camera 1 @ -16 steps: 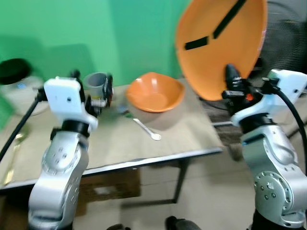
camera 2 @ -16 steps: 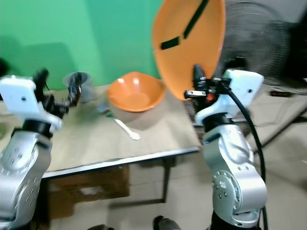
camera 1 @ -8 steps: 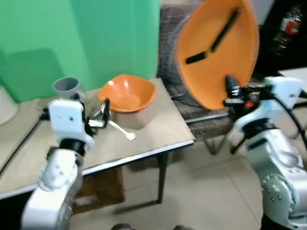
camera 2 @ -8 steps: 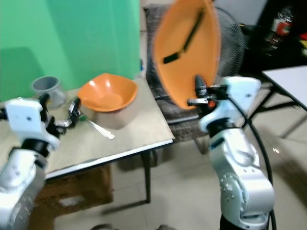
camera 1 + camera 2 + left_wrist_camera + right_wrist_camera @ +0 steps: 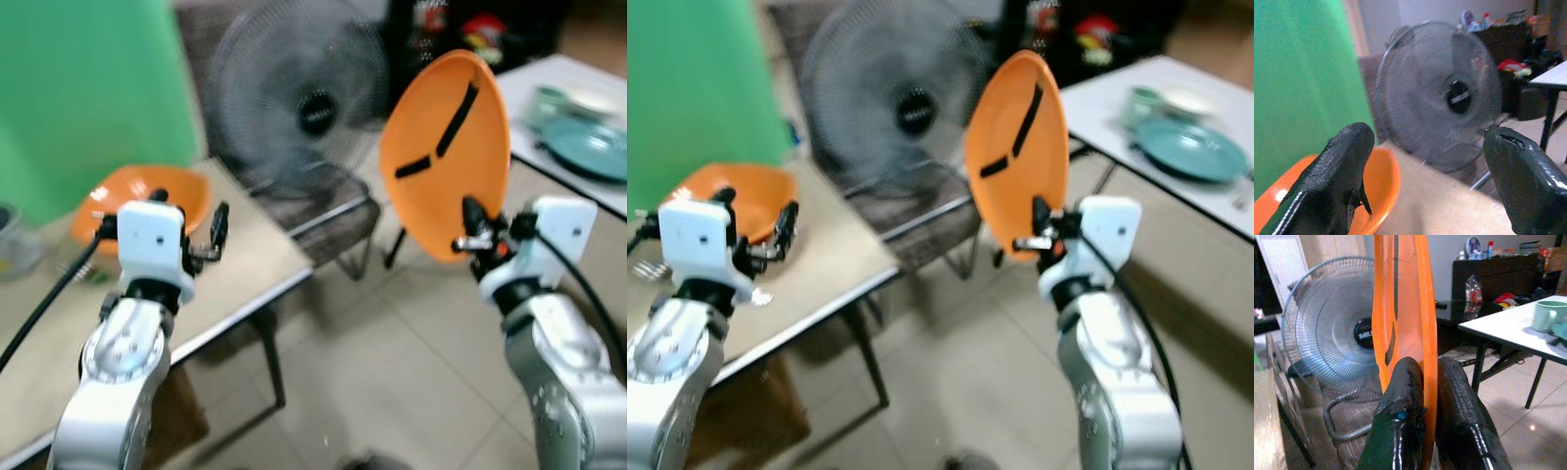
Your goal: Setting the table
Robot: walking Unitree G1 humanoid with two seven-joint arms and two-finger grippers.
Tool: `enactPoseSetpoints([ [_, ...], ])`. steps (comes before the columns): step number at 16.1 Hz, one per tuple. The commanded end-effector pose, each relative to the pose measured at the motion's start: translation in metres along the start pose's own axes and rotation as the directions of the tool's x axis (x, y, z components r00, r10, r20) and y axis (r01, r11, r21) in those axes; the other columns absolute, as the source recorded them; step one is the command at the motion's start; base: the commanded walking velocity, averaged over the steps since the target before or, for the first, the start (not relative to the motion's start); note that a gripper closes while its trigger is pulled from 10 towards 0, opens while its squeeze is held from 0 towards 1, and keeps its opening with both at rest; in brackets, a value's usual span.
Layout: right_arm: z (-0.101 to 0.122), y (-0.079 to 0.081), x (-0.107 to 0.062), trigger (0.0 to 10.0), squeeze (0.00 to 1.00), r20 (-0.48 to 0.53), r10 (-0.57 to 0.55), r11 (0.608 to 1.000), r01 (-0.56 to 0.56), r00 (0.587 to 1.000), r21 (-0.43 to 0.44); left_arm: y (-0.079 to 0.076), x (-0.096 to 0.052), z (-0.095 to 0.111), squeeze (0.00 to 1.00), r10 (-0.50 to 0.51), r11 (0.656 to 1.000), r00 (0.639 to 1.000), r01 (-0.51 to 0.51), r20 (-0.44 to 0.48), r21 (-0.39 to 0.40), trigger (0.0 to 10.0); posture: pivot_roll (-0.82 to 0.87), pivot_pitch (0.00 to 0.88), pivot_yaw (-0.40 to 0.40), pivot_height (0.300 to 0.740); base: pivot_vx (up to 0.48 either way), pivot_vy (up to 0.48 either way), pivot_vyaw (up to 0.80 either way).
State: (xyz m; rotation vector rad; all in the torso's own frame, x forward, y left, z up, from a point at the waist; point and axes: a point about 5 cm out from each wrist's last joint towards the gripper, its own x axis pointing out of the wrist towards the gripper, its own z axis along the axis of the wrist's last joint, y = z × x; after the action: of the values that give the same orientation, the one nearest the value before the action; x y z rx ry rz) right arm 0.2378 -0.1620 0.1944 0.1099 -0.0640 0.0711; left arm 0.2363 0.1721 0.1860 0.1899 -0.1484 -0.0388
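Since half a second ago our head camera has swung to the right, so the green wall now sits at the far left, the worktop [image 5: 245, 264] we were facing has slid to our left side, and a white table [image 5: 1176, 127] with teal dishes [image 5: 1193, 149] has come into view on the right. Between the two stands a large floor fan [image 5: 299, 103] with a chair [image 5: 328, 211] in front of it, on a tiled floor [image 5: 392, 362]. We carry the orange plate [image 5: 446, 157] on our right, raised and standing nearly on edge, two black strips showing on its face. Our right tool [image 5: 1427, 391] is closed on the plate's lower rim, one finger on each side of it. On the worktop's far side rests the orange bowl [image 5: 749, 196], near our left arm. Our left tool [image 5: 1435, 161] hovers above the worktop with its two fingers spread wide and nothing between them, pointing toward the fan. A green mug [image 5: 1550, 316] stands on the white table.
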Motion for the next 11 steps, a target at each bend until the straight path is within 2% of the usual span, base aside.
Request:
enactPoseSetpoints([
  [1,0.008,-0.001,-0.007,10.0,0.00,0.055,-0.022,1.000,0.023,0.998,-0.020,-0.004,0.000,-0.001,0.00,0.006,1.000,1.000,-0.005,0.009,-0.029,10.0,0.04,0.000,0.014,0.740,0.000,0.000,-0.80],
  [2,0.005,-0.002,-0.009,10.0,0.00,0.054,-0.044,0.995,0.049,0.998,-0.089,-0.011,0.000,-0.004,0.00,-0.016,0.998,1.000,0.015,-0.004,-0.069,10.0,0.04,0.000,0.018,0.740,0.000,0.000,-0.80],
  [3,0.003,-0.003,-0.007,10.0,0.00,0.051,-0.052,0.991,0.058,0.997,-0.124,-0.016,0.001,-0.003,0.00,-0.042,0.996,0.999,0.042,0.002,-0.073,10.0,0.04,0.000,0.017,0.740,0.000,0.000,-0.80],
  [5,0.002,-0.005,-0.005,10.0,0.00,0.048,-0.057,0.991,0.062,0.997,-0.120,-0.016,0.002,-0.002,0.00,-0.047,0.998,0.999,0.048,0.021,-0.052,10.0,0.04,0.000,0.016,0.740,0.000,0.000,-0.80],
  [7,-0.001,-0.002,-0.006,10.0,0.00,0.020,-0.038,0.995,0.039,0.999,-0.088,-0.015,0.003,-0.002,0.00,-0.045,0.996,0.999,0.047,0.022,-0.071,10.0,0.03,0.000,0.027,0.740,0.000,0.000,0.00],
  [11,-0.013,0.000,-0.012,10.0,0.00,-0.041,-0.027,0.997,0.024,0.999,-0.075,-0.023,0.005,-0.003,0.00,-0.095,0.994,0.995,0.096,0.025,-0.054,10.0,0.02,0.000,0.038,0.740,0.000,-0.443,0.00],
])
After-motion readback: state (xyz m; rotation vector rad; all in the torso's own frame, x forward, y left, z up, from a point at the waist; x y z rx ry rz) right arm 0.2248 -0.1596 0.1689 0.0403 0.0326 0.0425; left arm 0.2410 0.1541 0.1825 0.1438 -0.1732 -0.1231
